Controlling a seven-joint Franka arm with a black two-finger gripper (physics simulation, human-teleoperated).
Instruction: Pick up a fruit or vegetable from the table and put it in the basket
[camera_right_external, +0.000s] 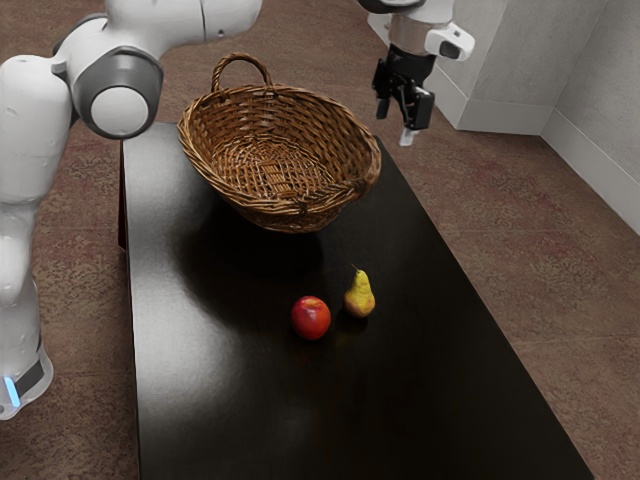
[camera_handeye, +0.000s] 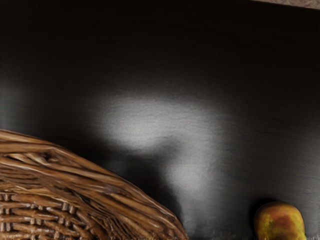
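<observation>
1. Exterior view: the red fruit (camera_right_external: 310, 318) and the pear (camera_right_external: 360, 298) rest on the dark worktop (camera_right_external: 400, 410), near each other with a small gap between. Both are outside the basket (camera_right_external: 340, 130).
2. The pear stands upright, stem up, yellow with a reddish lower part. The red fruit shows some yellow on top.
3. The basket is wicker, wide at the rim and narrower at the base, with a looped handle (camera_right_external: 242, 60). It stands on the worktop, and its woven bottom shows bare inside.
4. The gripper (camera_right_external: 405, 118) hangs raised, well apart from both fruits, toward the exterior view's right of the basket.
5. Whether the jaws are open or closed, I cannot tell.
6. In the wrist view, part of the basket's rim shows, along with the worktop and a yellow and red-brown fruit (camera_handeye: 280, 222). It is perhaps the pear, though its shape is cut off.
</observation>
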